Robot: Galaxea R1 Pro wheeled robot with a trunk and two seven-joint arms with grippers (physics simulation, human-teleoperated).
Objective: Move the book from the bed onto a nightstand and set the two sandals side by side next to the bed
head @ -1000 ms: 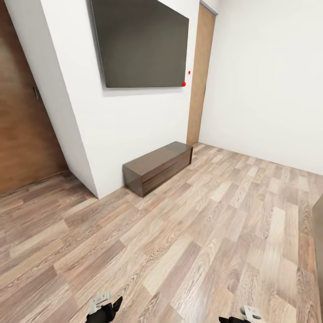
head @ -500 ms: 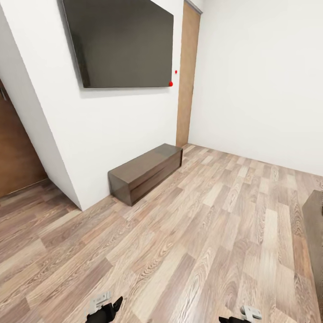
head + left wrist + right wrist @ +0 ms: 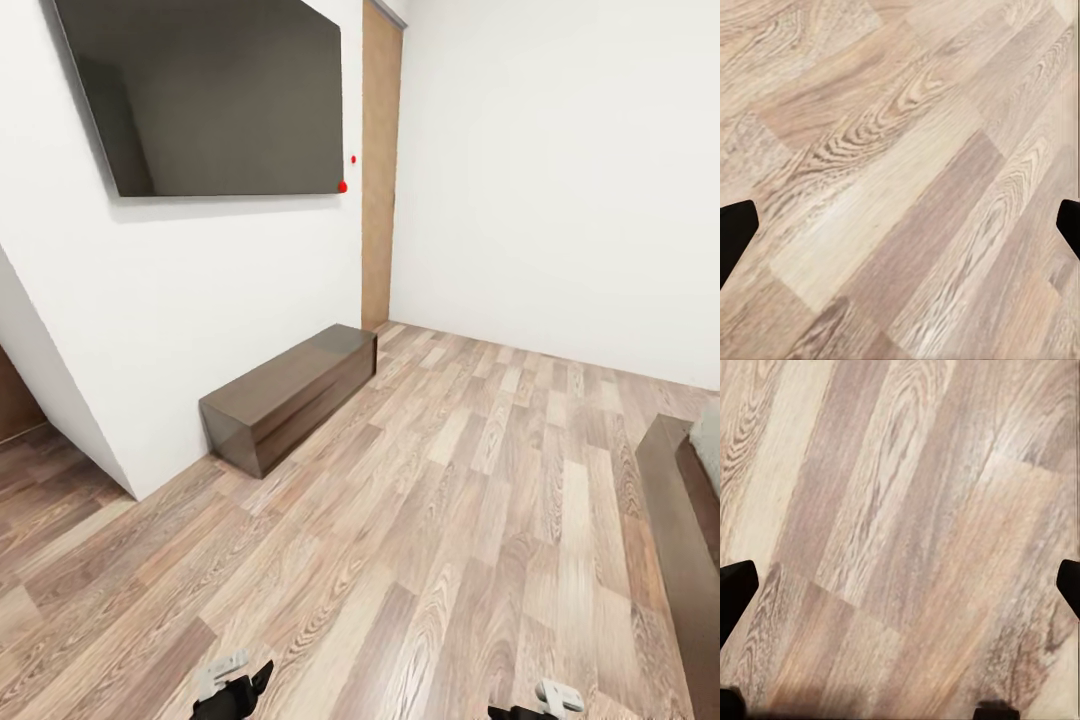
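I am in the bedroom, looking over its wood-plank floor (image 3: 450,520). A corner of the bed (image 3: 678,500) comes in at the right edge, with a dark brown frame and a strip of pale grey mattress (image 3: 708,440) on it. The book, the sandals and the nightstand are out of view. My left gripper (image 3: 232,690) and right gripper (image 3: 540,706) hang low at the bottom of the head view. In the wrist views the left gripper (image 3: 900,225) and the right gripper (image 3: 900,585) are open, dark fingertips (image 3: 735,225) far apart over bare floor, holding nothing.
A long low dark-brown cabinet (image 3: 290,392) stands against the white wall under a large dark wall screen (image 3: 210,95). A tan door (image 3: 378,170) is in the far corner. Open floor stretches between the cabinet and the bed.
The whole head view has swung to the right: the cabinet and screen have slid left in the picture, the brown door at left has mostly gone, and the bed's corner has come in.
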